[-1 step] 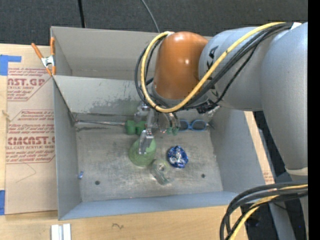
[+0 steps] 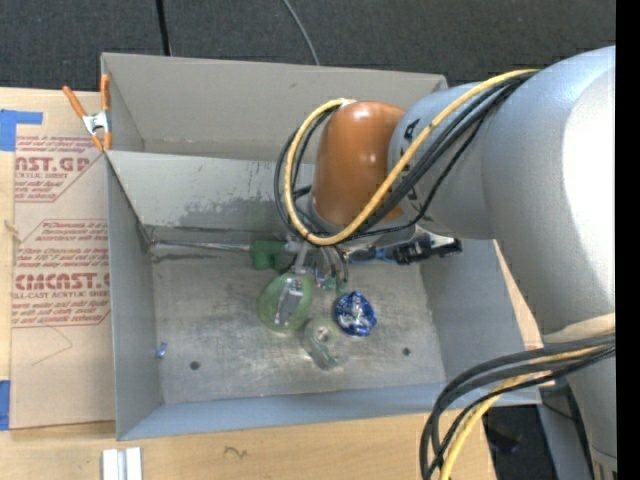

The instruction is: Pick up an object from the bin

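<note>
Holding loose things: bin (image 2: 130, 298), grey metal, open-topped, with sloping walls; a few small things gathered mid-floor, one speck apart.
blue speck (image 2: 160, 349): alone on the floor near the left wall, well apart from the rest; too small to name.
green block (image 2: 265, 255): small, dark green, at the foot of the back wall, just left of the gripper (image 2: 300, 286).
pale green thing (image 2: 278, 308): translucent, rounded, cup- or lid-like; mid-floor, right under the gripper, seemingly touching it.
clear thing (image 2: 322, 348): small, see-through, just beside the pale green thing toward the front wall.
blue-and-white ball (image 2: 354, 312): crumpled-looking, just right of the pale green thing, near the clear thing but apart from it.
gripper: lowered into the bin onto the pale green thing; cannot tell how wide it stands, nor whether anything is gripped.
axis of the pale green thing: roundish outline with no plain long axis; cannot tell which way its mouth points, nor whether upright or tilted.
arm (image 2: 540, 168): white, bulky, with orange wrist cover (image 2: 355, 163) and yellow and black cables (image 2: 289, 163), reaching in from the right.
bin floor: dull grey, scuffed, with paler scratch marks toward the back wall.
room: dark floor (image 2: 60, 18) beyond the back rim.
</note>
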Motion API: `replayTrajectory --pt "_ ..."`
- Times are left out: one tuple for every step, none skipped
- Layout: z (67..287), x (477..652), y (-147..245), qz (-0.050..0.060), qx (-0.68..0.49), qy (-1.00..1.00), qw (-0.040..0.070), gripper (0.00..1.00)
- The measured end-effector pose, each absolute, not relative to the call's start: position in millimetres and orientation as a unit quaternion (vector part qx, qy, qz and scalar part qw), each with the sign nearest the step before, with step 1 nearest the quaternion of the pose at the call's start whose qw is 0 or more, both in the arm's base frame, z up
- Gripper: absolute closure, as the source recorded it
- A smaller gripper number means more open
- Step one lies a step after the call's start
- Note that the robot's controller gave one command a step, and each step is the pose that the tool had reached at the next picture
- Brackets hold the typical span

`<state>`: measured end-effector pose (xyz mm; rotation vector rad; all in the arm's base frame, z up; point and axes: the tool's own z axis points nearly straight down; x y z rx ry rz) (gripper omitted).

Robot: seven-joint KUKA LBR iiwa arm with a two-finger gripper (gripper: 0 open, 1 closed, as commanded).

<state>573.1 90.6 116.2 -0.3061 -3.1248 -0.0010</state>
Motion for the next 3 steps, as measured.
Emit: replayTrajectory --pt "108 508.0 77 0.0 0.047 -0.999 0.001 0.0" --pt "110 509.0 78 -0.001 0.047 -0.999 0.0 1.0" --pt "262 505.9 75 0.0 0.051 -0.999 -0.005 1.0"
